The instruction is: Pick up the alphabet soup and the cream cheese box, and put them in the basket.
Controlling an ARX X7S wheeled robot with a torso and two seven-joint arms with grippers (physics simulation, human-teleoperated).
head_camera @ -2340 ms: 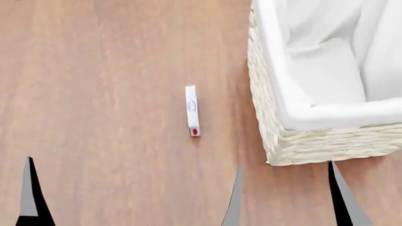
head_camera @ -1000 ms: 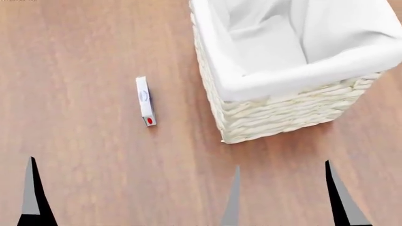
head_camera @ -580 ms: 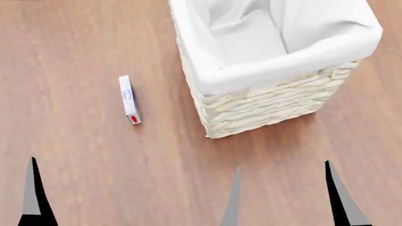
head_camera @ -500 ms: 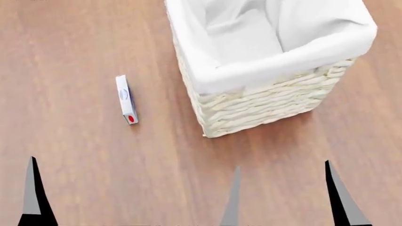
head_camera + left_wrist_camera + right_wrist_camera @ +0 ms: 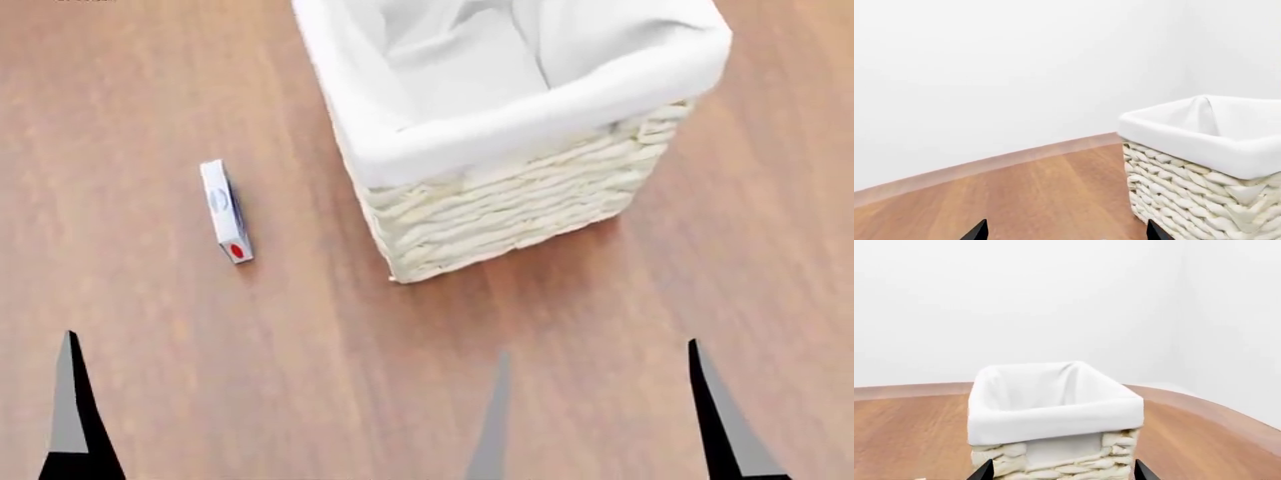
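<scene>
The cream cheese box (image 5: 224, 210), thin and white with blue print and a red spot at its near end, lies on the wooden floor left of the basket (image 5: 507, 210). The basket is cream wicker with a white cloth lining, and nothing shows inside it. My right gripper (image 5: 601, 430) is open, low in the head view, just short of the basket's near wall. In the right wrist view the right gripper (image 5: 1062, 474) faces the basket (image 5: 1054, 417) squarely. My left gripper (image 5: 1066, 235) is open and holds nothing, with the basket (image 5: 1201, 200) off to its side. Only one left finger (image 5: 70, 410) shows in the head view. The alphabet soup is out of view.
The wooden floor (image 5: 400, 380) runs all round the basket. White walls (image 5: 987, 75) with a pale baseboard (image 5: 1021, 157) stand behind it and meet in a corner (image 5: 1181, 315).
The head view has swung right: the basket and the cream cheese box have slid left in the picture and the basket looks turned. Both grippers keep their places in the picture.
</scene>
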